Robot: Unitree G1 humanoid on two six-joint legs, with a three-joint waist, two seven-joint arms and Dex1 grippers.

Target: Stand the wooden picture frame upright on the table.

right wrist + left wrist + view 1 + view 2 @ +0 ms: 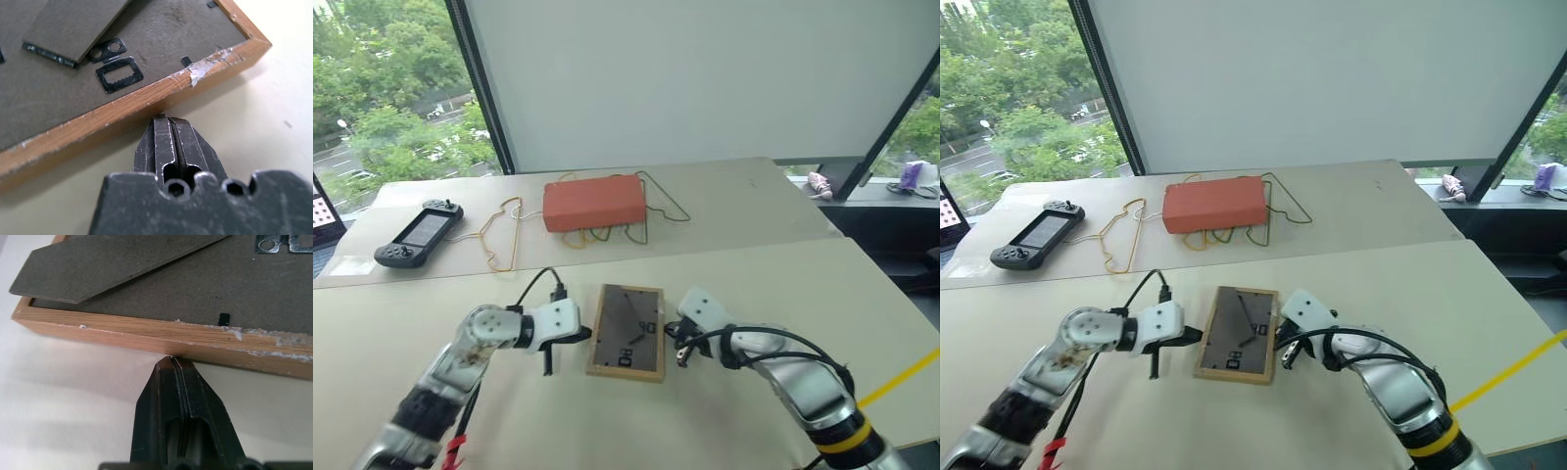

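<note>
The wooden picture frame [626, 331] lies flat on the beige table [783, 284], face down, its dark back and fold-out stand upward. My left gripper [584, 336] is shut, with its tips at the frame's left long edge [146, 335]. On the opposite side my right gripper [668, 340] is also shut, tips against the right long edge [146, 103] near a chipped corner. Neither gripper holds anything. A metal hanger clip [119, 73] shows on the frame's back.
An orange-red box [594, 203] rests on wire hangers [499, 235] on the far table. A black handheld game console [419, 233] lies at the far left. A yellow strip [899, 376] runs by the table's right edge.
</note>
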